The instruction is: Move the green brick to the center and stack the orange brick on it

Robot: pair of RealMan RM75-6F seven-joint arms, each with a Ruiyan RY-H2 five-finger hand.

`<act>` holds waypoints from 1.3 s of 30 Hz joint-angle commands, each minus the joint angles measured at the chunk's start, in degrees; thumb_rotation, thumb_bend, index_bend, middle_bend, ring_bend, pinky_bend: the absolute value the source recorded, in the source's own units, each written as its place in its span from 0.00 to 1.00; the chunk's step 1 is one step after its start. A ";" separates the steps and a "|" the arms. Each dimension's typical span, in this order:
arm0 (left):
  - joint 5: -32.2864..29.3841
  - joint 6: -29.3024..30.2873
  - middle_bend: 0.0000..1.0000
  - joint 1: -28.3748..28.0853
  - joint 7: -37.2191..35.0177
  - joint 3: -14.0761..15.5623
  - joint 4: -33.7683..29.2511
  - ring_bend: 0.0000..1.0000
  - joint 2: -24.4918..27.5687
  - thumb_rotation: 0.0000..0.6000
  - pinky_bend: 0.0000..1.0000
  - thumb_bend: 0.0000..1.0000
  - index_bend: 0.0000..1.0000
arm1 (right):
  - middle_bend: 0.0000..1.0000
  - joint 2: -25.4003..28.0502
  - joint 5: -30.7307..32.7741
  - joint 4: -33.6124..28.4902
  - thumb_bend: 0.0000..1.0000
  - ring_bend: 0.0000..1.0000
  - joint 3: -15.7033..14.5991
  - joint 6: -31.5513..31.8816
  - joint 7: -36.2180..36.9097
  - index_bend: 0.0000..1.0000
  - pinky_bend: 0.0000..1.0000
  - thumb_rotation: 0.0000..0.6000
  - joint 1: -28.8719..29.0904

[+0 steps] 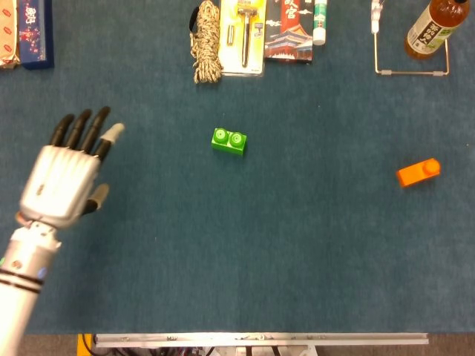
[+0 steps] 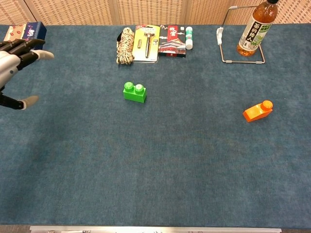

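Left hand (image 1: 65, 178) hovers at the bench's left side, fingers spread, holding nothing; the green brick (image 1: 228, 141) sits to its right and slightly farther, studs up, long axis left-right. Orange brick (image 1: 418, 172) lies far right, and the right hand is out of view

The table (image 1: 297, 259) is covered in matt blue-green cloth with a felt-like nap. The green brick (image 1: 228, 141) and orange brick (image 1: 418, 172) are smooth, slightly glossy plastic. At upper left, the left hand (image 1: 67, 174) has a brushed silvery metal back and black glossy fingers. Along the top, a coil of rope (image 1: 206, 38) looks rough and braided; the bottle (image 1: 436, 26) is clear glossy plastic with a paper-like label.
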 commanded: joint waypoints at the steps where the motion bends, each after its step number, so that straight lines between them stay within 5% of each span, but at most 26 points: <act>1: 7.24 4.05 0.00 6.28 -9.52 2.57 6.56 0.00 2.23 1.00 0.09 0.29 0.12 | 0.38 -0.59 -1.30 0.57 0.00 0.20 -0.31 0.12 -0.79 0.34 0.22 1.00 0.53; 9: 11.85 10.03 0.01 15.02 -17.86 1.77 14.38 0.00 2.29 1.00 0.09 0.29 0.16 | 0.32 -1.84 -5.06 1.83 0.00 0.19 -1.74 -1.51 -4.21 0.34 0.30 1.00 2.66; 16: 12.09 11.16 0.11 18.88 -23.14 -1.73 18.56 0.00 1.69 1.00 0.09 0.29 0.17 | 0.26 0.87 -2.91 -3.18 0.01 0.11 -2.06 -8.27 -11.82 0.34 0.15 1.00 5.18; 24: 13.23 9.72 0.17 20.54 -25.00 -4.34 19.60 0.09 2.46 1.00 0.09 0.29 0.17 | 0.22 3.45 1.81 -7.10 0.03 0.07 -1.77 -17.23 -18.09 0.34 0.12 1.00 8.89; 39: 13.62 7.08 0.17 23.09 -26.27 -8.29 19.37 0.10 3.19 1.00 0.09 0.29 0.17 | 0.20 -0.08 7.11 -3.27 0.06 0.05 -2.10 -27.31 -20.39 0.34 0.10 1.00 14.50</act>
